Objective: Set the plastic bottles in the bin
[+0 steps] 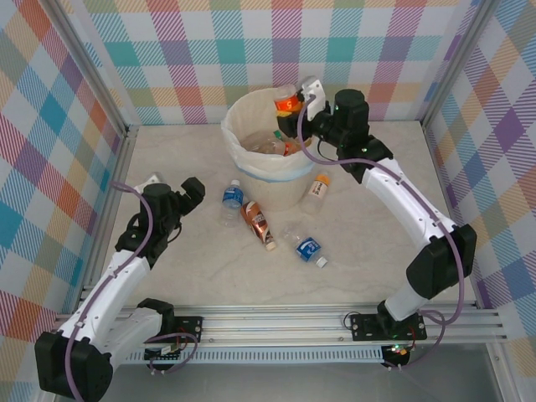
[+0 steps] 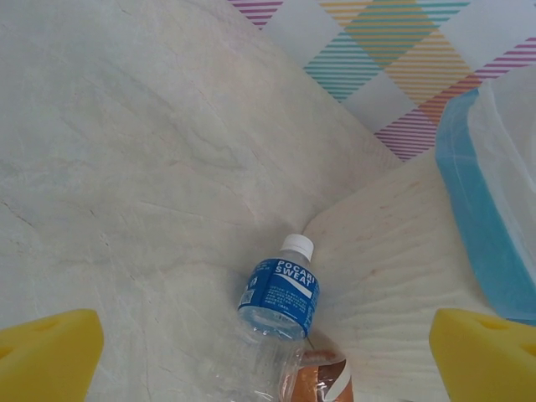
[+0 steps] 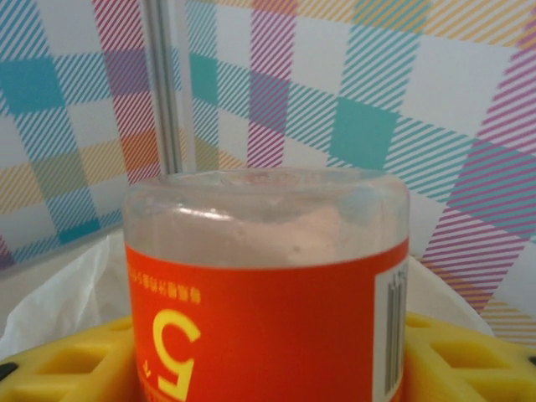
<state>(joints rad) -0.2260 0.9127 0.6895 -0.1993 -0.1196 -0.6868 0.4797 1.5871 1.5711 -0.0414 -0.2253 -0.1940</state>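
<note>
One orange-label bottle [image 3: 268, 285], right gripper [image 1: 297, 102] clamped, over bin [image 1: 280, 191]
</note>
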